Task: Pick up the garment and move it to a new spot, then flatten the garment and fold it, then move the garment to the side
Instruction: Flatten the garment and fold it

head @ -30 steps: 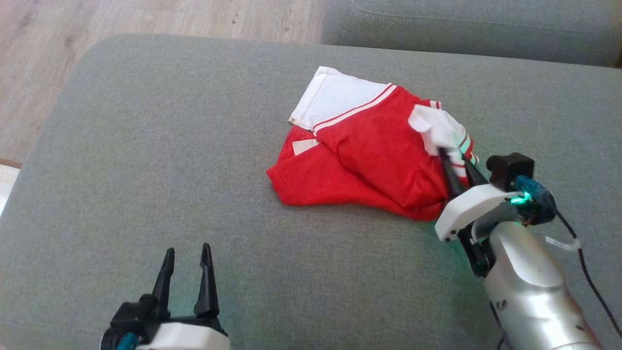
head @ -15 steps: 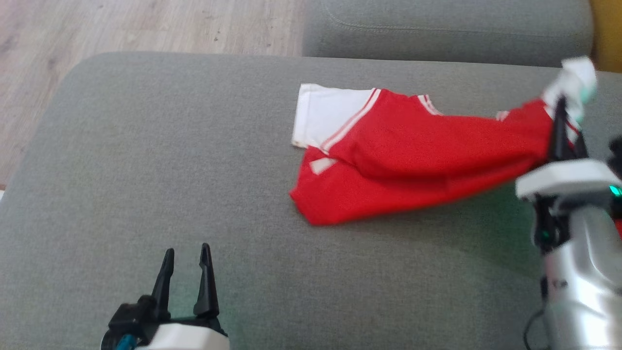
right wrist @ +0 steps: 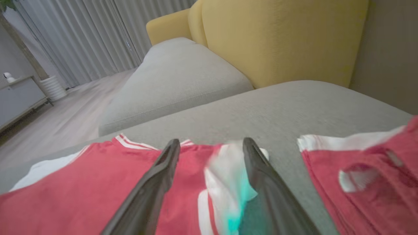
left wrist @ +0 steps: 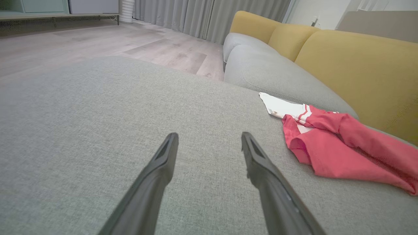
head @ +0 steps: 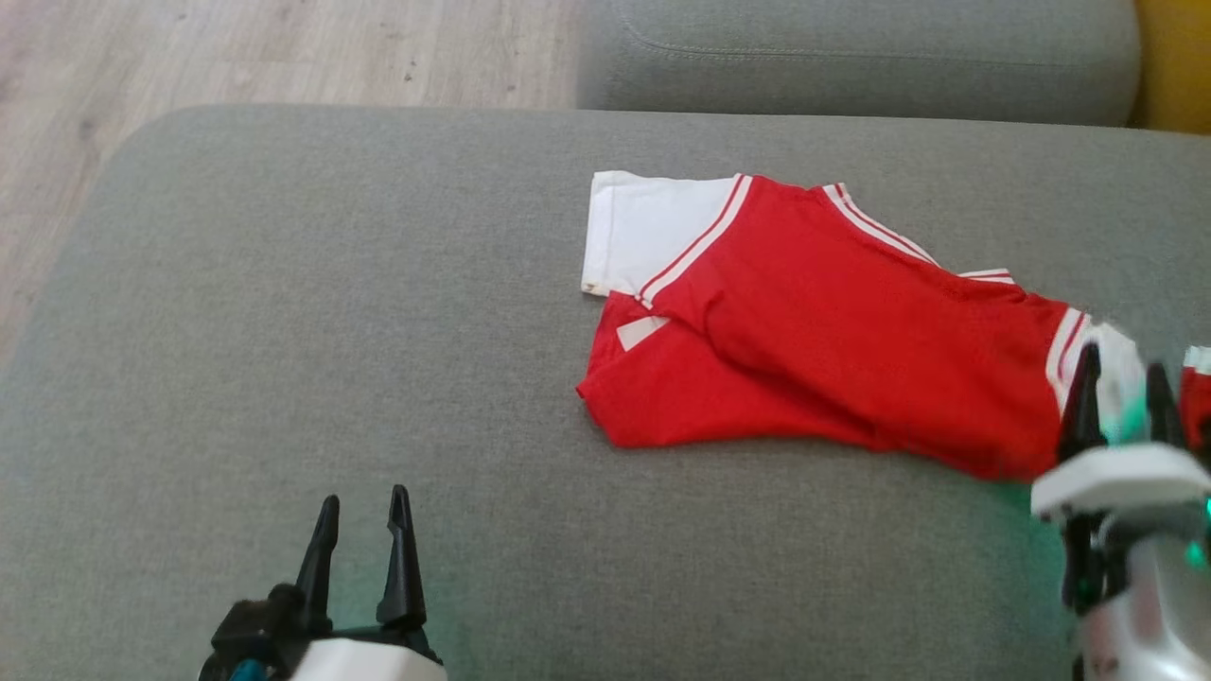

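Your garment [head: 833, 331] is the red tee with white sleeves and striped trim. It lies rumpled on the grey sofa cushion [head: 331, 284], stretched out sideways and nowhere near flat yet.

The right gripper [head: 1124, 364] is at the end of the garment closest to it. In the right wrist view [right wrist: 211, 141] its fingers are spread wide with one white sleeve [right wrist: 225, 176] lying in the gap between them. That sleeve is blurry, so you can't tell if it touches either finger, but nothing looks pinched. The red body of the garment runs off to the left of those fingers. On the far right of them there's another red-and-white bit of cloth [right wrist: 359, 176], with a strip of bare cushion in between. It doesn't belong to the same garment.

The left gripper [head: 364, 498] hangs over bare cushion with its fingers apart too, holding nothing. From its own wrist camera [left wrist: 209, 135] the garment [left wrist: 343, 147] is ahead and well off to the right of the fingers, not touching them.

Past the fingertips of both grippers you've got a second grey cushion [left wrist: 277, 75] and the yellow backrest [left wrist: 359, 65].
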Tool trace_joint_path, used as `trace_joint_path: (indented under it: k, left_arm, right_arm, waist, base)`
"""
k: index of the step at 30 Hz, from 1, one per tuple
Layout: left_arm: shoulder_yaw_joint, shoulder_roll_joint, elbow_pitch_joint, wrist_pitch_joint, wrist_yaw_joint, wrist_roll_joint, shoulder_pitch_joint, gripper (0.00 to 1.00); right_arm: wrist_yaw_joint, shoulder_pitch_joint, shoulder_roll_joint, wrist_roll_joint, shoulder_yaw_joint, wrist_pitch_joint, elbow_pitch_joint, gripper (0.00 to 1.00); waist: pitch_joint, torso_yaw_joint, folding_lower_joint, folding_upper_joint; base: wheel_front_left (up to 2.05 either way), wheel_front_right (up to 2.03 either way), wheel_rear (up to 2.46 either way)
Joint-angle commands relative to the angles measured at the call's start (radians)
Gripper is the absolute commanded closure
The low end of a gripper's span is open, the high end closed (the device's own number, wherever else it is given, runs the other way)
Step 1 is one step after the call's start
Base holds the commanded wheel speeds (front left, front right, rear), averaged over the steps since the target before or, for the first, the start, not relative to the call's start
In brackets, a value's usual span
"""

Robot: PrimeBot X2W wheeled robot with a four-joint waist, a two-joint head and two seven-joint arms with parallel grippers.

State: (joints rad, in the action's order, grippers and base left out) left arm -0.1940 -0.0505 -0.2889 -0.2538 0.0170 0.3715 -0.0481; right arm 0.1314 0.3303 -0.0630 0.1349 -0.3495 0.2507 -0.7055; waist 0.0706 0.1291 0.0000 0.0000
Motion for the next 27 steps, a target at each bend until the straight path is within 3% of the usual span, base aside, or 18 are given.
trace_joint_path:
  k: [1,7,15,21,27]
  left_arm:
    - [0.026,0.0,0.022,-0.008,-0.005,0.003,0.02,0.0]
    - [0.009,0.0,0.02,-0.008,0.006,-0.002,0.034,0.0]
    - [-0.081,0.0,-0.018,-0.008,0.056,0.009,0.132,0.0]
    - [-0.164,0.0,-0.145,-0.008,0.098,0.061,0.283,0.0]
    - [-0.182,0.0,-0.279,-0.008,0.111,0.098,0.389,0.0]
  right_arm:
    - [-0.001,-0.003,0.005,-0.006,0.019,0.011,0.042,0.0]
    - [-0.001,-0.099,0.012,0.023,0.08,0.011,0.131,0.0]
    - [-0.001,-0.143,0.013,0.089,0.193,0.011,0.233,0.0]
    - [-0.001,-0.126,0.013,0.099,0.258,0.011,0.265,0.0]
    - [-0.001,-0.113,0.013,0.094,0.275,0.011,0.269,0.0]
  waist:
    - [0.0,-0.008,0.0,0.0]
    - [0.01,-0.042,0.0,0.0]
    - [0.059,-0.095,0.0,0.0]
    - [0.116,-0.148,0.0,0.0]
    - [0.156,-0.193,0.0,0.0]
  base:
    - [0.0,0.0,0.0]
    - [0.0,0.0,0.0]
    - [0.0,0.0,0.0]
    - [0.0,0.0,0.0]
    - [0.0,0.0,0.0]
